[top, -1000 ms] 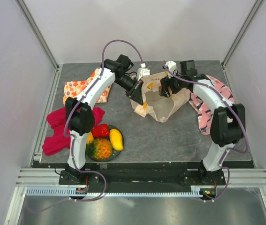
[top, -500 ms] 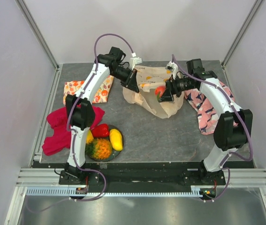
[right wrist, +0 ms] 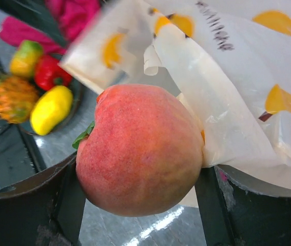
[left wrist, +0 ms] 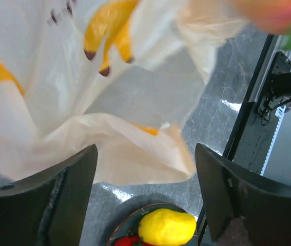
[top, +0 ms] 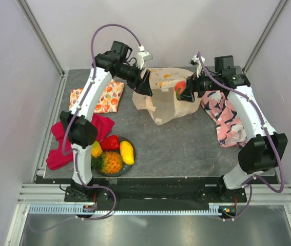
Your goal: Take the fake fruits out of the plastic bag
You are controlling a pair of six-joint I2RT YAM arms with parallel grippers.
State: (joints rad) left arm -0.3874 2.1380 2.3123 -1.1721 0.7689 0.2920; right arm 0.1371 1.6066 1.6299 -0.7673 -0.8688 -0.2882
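Four fake fruits (top: 127, 151) are lying on the dark plate (top: 127, 168) close to the arm bases: a pineapple (top: 109, 162), a red pepper (top: 110, 142) and two yellow mangoes (top: 97, 149). Farther back, the plastic bag (top: 163, 102) is sitting crumpled on the table (top: 186, 143) between both grippers. The left gripper (left wrist: 146, 148) is standing wide apart at the bag's left edge, seemingly gripping nothing. The right gripper (right wrist: 137, 174) is clamping a pink-red round fruit (right wrist: 140, 138) just beside the bag.

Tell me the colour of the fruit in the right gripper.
The fruit is pink-red; right wrist view shows it best.
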